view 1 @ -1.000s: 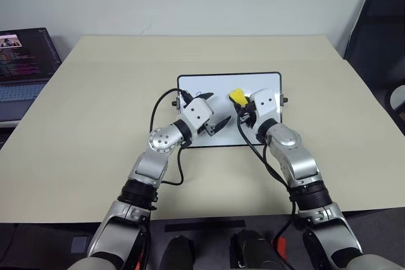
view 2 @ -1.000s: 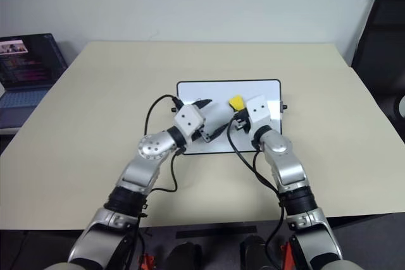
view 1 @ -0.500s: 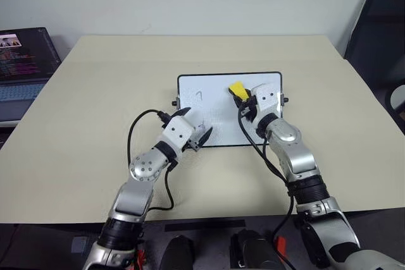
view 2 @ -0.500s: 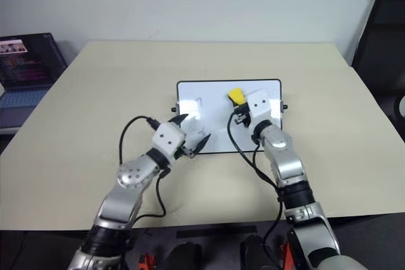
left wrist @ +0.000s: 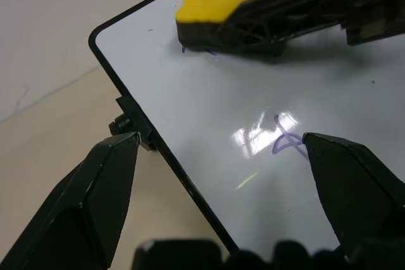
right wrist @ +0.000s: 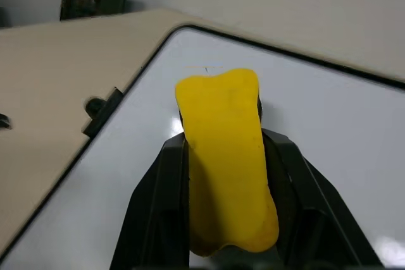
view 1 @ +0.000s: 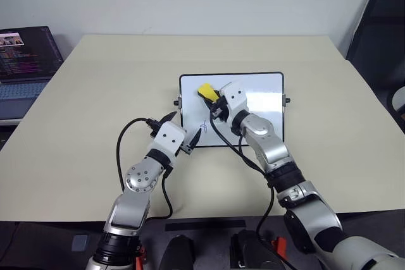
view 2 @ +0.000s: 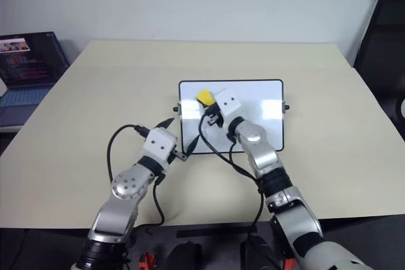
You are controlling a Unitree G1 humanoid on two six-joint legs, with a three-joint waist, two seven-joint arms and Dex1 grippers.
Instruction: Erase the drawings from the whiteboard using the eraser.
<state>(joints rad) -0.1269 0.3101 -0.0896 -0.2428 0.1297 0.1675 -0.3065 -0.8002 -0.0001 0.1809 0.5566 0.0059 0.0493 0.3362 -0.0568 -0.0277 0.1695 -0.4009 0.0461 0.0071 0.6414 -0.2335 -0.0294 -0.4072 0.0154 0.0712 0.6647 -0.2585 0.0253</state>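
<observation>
On the whiteboard (view 1: 253, 102), toward its corner nearest the laptop (view 1: 25, 61), sits the eraser (view 1: 206, 91), pinched betw. the right gripper (view 1: 214, 100) fingers, yellow top up, black underside on or just above the glossy surface; contact can't be confirmed. Right wrist view: the yellow block (right wrist: 228, 156) bulges and waists where the fingers (right wrist: 158, 207) squeeze it, so judged soft, light, foam-like; it will deform under press. Hold looks adequate: mid-body, both long flanks, front end projecting past the tips. Recommend no tighter squeeze, else the wiping face may curl. Whiteboard itself judged stiff, thin, slick and light on the table (view 1: 95, 93); prob. slides if pushed sideways, so bracing at the frame edge or side knob (left wrist: 123, 124) is advisable. Left gripper (view 1: 182, 132) is at the board's edge nearer the robot on the laptop side, fingers spread wide, holding nothing, straddling the frame in left wrist view. Drawings: a purple squiggle (left wrist: 285, 140) near that edge, another smear (left wrist: 202, 52) right under the eraser. Marks are thin, should lift w/ light pressure.
</observation>
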